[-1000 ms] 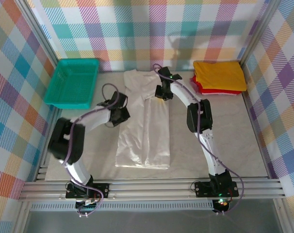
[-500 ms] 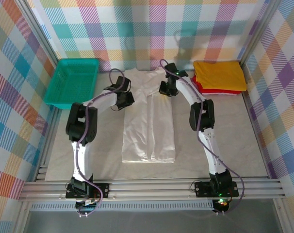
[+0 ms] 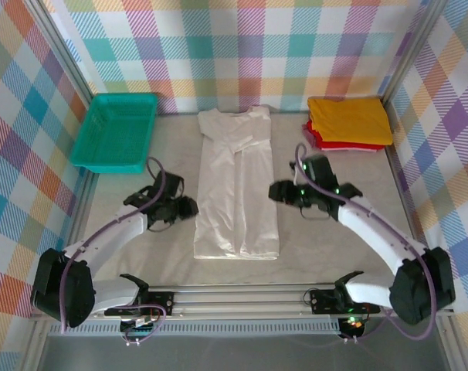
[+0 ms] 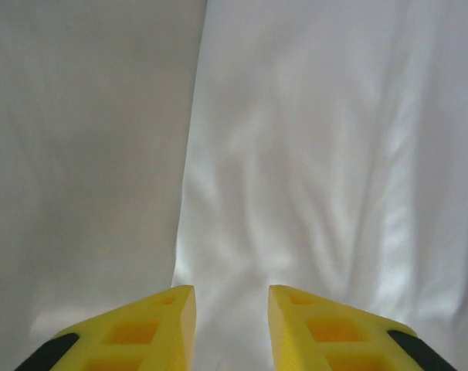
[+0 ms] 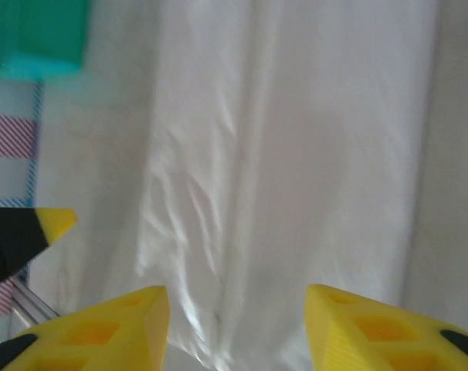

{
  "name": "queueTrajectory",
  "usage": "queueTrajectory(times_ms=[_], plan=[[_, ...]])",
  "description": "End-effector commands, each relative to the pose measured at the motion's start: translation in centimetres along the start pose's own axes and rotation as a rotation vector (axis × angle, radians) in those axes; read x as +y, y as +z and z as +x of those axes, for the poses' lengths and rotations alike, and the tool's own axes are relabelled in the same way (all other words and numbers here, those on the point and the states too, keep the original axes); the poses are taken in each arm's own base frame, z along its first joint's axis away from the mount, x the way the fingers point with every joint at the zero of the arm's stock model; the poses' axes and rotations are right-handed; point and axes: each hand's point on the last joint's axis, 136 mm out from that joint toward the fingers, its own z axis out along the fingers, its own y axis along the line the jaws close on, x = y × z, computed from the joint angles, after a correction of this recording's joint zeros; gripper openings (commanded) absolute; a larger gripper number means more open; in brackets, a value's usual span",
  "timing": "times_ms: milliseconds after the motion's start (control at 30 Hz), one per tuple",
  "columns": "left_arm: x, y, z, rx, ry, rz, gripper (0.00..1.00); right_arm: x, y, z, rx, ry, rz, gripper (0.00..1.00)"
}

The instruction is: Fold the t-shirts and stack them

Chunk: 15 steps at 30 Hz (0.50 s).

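- The pale tabletop [image 3: 365, 166] is carrying everything, with checked walls standing round it
- The white t-shirt [image 3: 235, 193] is lying flat at the middle of the tabletop, its sides folded in to make a long narrow strip, with the collar end pointing to 12 o'clock and the hem to 6 o'clock; in the wrist views its cloth [image 4: 327, 154] [image 5: 296, 154] is showing soft wrinkles
- The teal basket [image 3: 124, 96] is sitting at 10 o'clock, well apart from the white shirt, and is showing as a teal corner [image 5: 33, 35] in the right wrist view
- The mustard-yellow t-shirt [image 3: 348, 118] is resting folded at 2 o'clock on top of the red t-shirt [image 3: 327, 144], whose edge is peeking out beneath it
- The right fingers [image 3: 279, 191] are hovering just beside the white shirt's 3 o'clock edge and aiming toward 9 o'clock; they [image 5: 350, 317] are standing spread wide and gripping nothing
- The left fingers [image 3: 184, 207] are hovering just beside the shirt's 9 o'clock edge and aiming toward 3 o'clock; they [image 4: 176, 313] are standing apart with a modest gap, pinching nothing, and whether they are touching the cloth I cannot tell
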Motion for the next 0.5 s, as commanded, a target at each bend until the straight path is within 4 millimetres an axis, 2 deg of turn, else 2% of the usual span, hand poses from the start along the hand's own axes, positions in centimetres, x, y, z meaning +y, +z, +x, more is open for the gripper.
queueTrajectory(times_ms=[0,100,200,300,467], plan=[[0.2,-0.2,5.4,0.166,-0.006,-0.006,0.38,-2.3,-0.2,5.4,0.097,0.099,0.0,0.52],[0.0,0.8,7.9,0.215,-0.044,0.012,0.4,-3.1,-0.9,7.7,0.106,0.151,-0.02,0.53],[0.9,1.8,9.8,0.267,-0.061,-0.043,0.4,-4.1,-0.5,9.6,0.139,0.202,-0.026,0.55],[1.5,1.5,10.1,0.263,-0.054,-0.083,0.4,-4.7,0.4,11.4,0.195,0.241,-0.045,0.55],[3.0,0.3,10.4,0.222,-0.092,-0.119,0.43,-5.5,1.1,12.6,0.217,0.256,-0.041,0.56]])
